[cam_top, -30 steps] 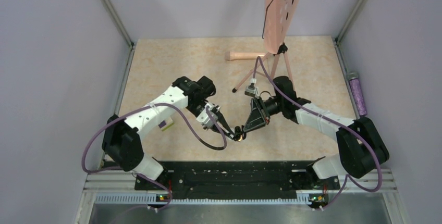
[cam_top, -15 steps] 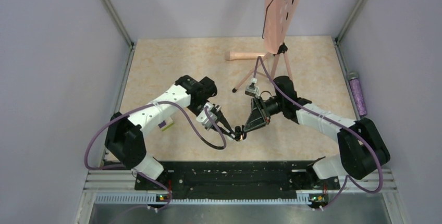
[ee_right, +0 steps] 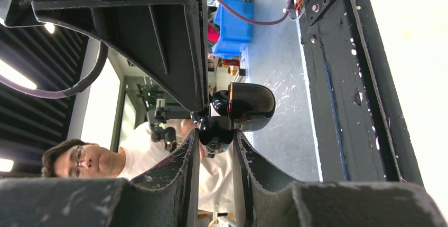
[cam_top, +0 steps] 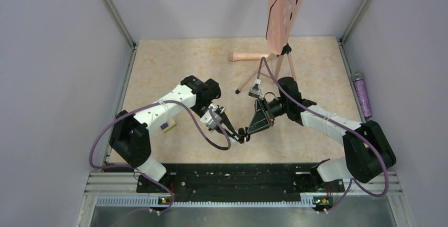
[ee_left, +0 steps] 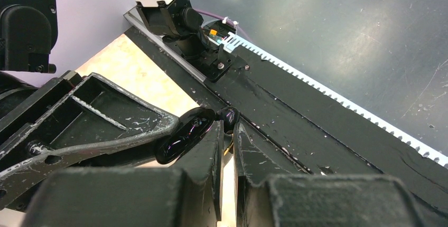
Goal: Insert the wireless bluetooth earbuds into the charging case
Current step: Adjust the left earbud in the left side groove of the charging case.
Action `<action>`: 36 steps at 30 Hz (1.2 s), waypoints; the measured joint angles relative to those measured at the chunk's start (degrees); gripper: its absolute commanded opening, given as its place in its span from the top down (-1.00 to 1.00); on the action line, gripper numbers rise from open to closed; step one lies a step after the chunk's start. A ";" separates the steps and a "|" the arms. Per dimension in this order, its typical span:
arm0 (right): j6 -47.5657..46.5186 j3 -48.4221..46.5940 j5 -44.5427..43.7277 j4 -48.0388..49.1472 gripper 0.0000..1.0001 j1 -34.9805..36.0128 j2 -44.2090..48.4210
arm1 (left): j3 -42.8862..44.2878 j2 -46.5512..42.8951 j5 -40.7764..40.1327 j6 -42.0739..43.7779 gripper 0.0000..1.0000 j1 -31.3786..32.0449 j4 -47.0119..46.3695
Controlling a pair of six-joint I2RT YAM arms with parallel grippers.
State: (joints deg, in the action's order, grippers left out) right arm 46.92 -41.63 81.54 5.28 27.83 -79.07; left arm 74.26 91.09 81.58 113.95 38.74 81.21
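Note:
My two grippers meet tip to tip above the near middle of the table. My left gripper [cam_top: 239, 131] is shut on a tiny black earbud [ee_left: 229, 117], which is pinched at its fingertips with a gold contact showing below. My right gripper [cam_top: 248, 131] is shut on the glossy black charging case [ee_right: 216, 131], whose rounded part [ee_right: 252, 105] sticks out past the fingers. In the left wrist view the case [ee_left: 185, 134] lies right beside the earbud, touching or nearly so. The other earbud is not visible.
A purple-and-yellow block [cam_top: 168, 126] lies under the left arm. A tripod [cam_top: 274, 68] with a pink perforated board [cam_top: 285, 5] stands at the back, with a pink cylinder [cam_top: 247, 56] beside it. A purple bottle [cam_top: 362, 95] lies along the right wall. The black base rail [cam_top: 232, 177] runs along the near edge.
The left arm's elbow and shoulder have swung slightly to the right. Both gripper tips stay together at the same spot, still holding their objects.

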 measured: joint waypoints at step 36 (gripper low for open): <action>0.81 -0.50 -0.26 -0.35 1.00 -0.02 1.40 | 0.02 1.44 -0.33 -0.87 1.00 0.00 -0.61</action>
State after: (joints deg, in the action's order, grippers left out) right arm 47.72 -42.13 81.28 4.93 27.81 -77.67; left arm 74.28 92.53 81.25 113.08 38.74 80.60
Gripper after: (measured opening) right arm 0.235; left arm 0.010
